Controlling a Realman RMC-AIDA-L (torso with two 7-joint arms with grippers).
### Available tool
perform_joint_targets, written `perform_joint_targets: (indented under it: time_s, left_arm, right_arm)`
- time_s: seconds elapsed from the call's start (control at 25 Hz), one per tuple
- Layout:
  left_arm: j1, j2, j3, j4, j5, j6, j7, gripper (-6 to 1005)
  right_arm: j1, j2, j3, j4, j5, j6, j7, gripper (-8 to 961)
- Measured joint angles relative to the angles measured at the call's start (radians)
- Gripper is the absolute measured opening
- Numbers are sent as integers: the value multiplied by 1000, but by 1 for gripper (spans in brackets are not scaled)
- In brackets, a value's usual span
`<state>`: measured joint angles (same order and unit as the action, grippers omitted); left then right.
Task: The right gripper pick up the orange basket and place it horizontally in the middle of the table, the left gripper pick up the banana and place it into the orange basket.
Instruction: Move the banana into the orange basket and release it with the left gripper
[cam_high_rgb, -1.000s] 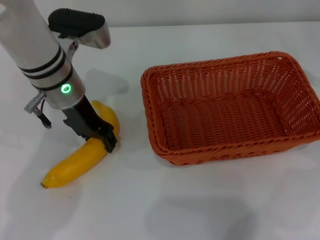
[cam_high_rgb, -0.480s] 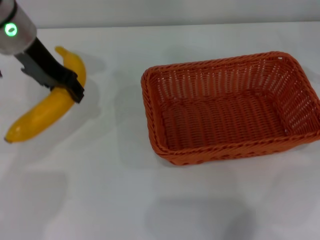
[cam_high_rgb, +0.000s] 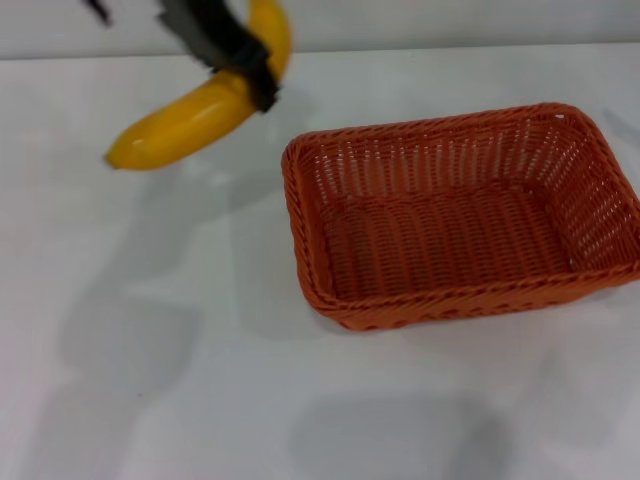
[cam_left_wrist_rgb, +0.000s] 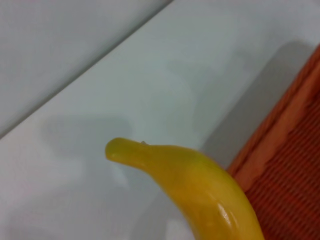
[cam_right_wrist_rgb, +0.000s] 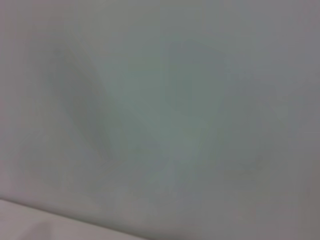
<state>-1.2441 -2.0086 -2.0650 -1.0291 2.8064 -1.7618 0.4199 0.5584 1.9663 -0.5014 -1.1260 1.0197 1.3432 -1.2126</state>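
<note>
The banana (cam_high_rgb: 190, 115) hangs in the air above the far left of the table (cam_high_rgb: 200, 380), with my left gripper (cam_high_rgb: 255, 75) shut on it near its upper end. It sits just beyond the far left corner of the orange basket (cam_high_rgb: 460, 215). The basket lies lengthwise on the table, right of centre, with nothing inside. In the left wrist view the banana (cam_left_wrist_rgb: 195, 185) fills the foreground and the basket's rim (cam_left_wrist_rgb: 295, 125) shows beside it. My right gripper is out of view; its wrist view shows only a plain pale surface.
The arm's shadow falls on the white table to the left of and in front of the basket. A pale wall runs along the table's far edge.
My left gripper has lifted the banana off the table and carried it up and to the right, toward the basket's far left corner. The basket has not moved.
</note>
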Motion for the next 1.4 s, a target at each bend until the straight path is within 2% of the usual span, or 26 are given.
perform_joint_targets:
  time_s: [0.12, 0.36, 0.52, 0.92, 1.2, 1.36, 1.4]
  left_arm:
    - [-68, -8, 1, 80, -40, 37, 2, 512]
    - [-186, -47, -3, 242, -60, 134, -23, 513]
    - [-239, -66, 8, 302, -67, 169, -50, 514]
    - [-221, -72, 19, 353, -209, 300, -54, 516]
    - [-213, -74, 147, 386, -314, 321, -51, 517]
    - [-206, -75, 168, 386, -344, 335, -51, 518]
    - [-204, -75, 168, 385, -346, 338, -50, 553]
  right_arm:
    - [1, -1, -2, 0, 23, -3, -12, 704]
    - [6, 2, -3, 3, 39, -6, -40, 704]
    - [12, 7, -3, 5, 44, -7, -64, 704]
    - [-7, 16, -3, 10, 54, -11, -95, 704]
    - [-23, 18, 2, 11, 54, -38, -97, 704]
    - [-32, 19, -2, 11, 54, -39, -98, 704]
    - [-33, 19, -2, 11, 54, -39, -98, 704]
